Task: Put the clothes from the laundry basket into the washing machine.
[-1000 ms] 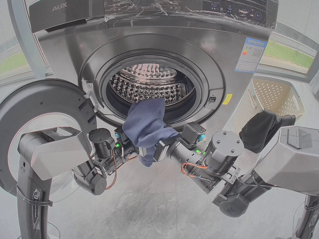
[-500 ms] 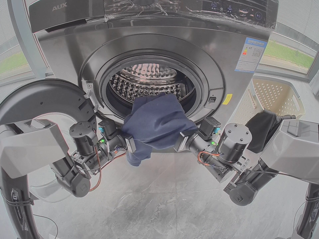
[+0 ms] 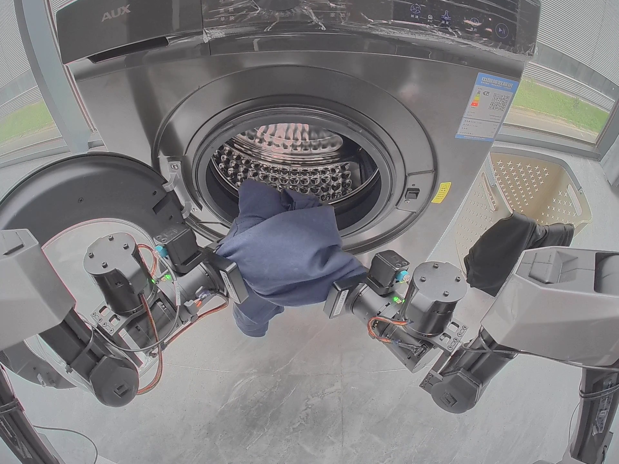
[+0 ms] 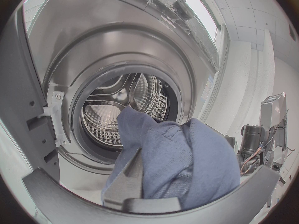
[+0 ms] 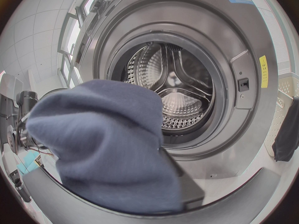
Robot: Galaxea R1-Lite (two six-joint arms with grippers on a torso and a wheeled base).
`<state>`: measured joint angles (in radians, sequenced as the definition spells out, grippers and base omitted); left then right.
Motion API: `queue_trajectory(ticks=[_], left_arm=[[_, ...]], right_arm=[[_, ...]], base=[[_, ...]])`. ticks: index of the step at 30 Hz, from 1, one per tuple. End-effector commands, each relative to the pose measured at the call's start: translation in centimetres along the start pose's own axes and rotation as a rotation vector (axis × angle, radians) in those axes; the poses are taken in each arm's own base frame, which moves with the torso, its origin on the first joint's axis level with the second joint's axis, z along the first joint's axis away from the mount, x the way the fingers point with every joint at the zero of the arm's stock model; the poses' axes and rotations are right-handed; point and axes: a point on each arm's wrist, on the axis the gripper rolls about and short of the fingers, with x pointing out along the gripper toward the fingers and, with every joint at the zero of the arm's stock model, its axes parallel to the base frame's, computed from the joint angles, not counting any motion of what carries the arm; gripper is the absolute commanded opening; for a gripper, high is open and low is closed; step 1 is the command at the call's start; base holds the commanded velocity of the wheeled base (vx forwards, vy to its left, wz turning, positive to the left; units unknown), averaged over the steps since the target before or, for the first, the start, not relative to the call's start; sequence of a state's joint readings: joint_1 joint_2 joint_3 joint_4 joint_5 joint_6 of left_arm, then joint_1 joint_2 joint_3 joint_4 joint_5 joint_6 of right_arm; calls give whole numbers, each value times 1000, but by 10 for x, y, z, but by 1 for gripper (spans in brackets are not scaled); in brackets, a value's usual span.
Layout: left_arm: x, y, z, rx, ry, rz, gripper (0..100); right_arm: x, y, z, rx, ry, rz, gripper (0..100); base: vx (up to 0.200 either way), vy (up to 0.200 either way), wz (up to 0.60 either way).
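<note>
Nearest, item one: left pincer (image 3: 236, 281), clamped on one end of the blue garment (image 3: 290, 252), and right pincer, opening at the other end, fingertips buried in the cloth.

Item two: the garment itself, bunched and slung between them, held clear of the floor (image 3: 309, 388). Its upper fold reaches the lower lip of the washing machine (image 3: 412, 98) opening, and one loose tail hangs below the left pincer.

Item three: door (image 3: 77, 188), swung wide to our left.

Item four: drum (image 3: 290, 162), just behind the upper fold.

Item five, right of the machine: laundry basket (image 3: 541, 188), with a black garment (image 3: 509, 252) draped over its rim.

Handling note, our judgement: we should carry both ends forward together, high enough to pass the lip. We should let go only once the cloth is well inside the drum, and watch the hanging tail, which could catch on the seal or trail outside.
</note>
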<state>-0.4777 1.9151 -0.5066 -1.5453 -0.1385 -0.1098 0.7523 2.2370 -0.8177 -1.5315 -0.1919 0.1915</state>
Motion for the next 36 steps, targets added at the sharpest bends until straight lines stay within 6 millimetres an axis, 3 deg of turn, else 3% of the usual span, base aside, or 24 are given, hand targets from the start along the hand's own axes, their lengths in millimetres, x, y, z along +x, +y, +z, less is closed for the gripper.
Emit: queue_trajectory(ticks=[1, 3, 11, 16, 27, 36], left_arm=[[-4, -5, 11, 1, -37, -12, 0], [-5, -5, 12, 0, -35, -11, 0], [-7, -1, 13, 1, -44, 50, 0], [-13, -2, 14, -4, -38, 69, 0], [-41, -5, 5, -17, 43, 69, 0], [-46, -2, -5, -17, 92, 86, 0]], right_arm=[[-2, 4, -3, 0, 9, 12, 100], [-11, 4, -6, -7, 41, 13, 100], [-87, 12, -17, -94, 278, 130, 100], [-120, 10, -9, -96, 331, 148, 100], [-121, -23, 24, -83, 227, 20, 100], [-117, -33, 21, -82, 237, -20, 100]], base=[[0, 0, 0], [0, 0, 0], [0, 0, 0], [0, 0, 0], [0, 0, 0], [0, 0, 0]])
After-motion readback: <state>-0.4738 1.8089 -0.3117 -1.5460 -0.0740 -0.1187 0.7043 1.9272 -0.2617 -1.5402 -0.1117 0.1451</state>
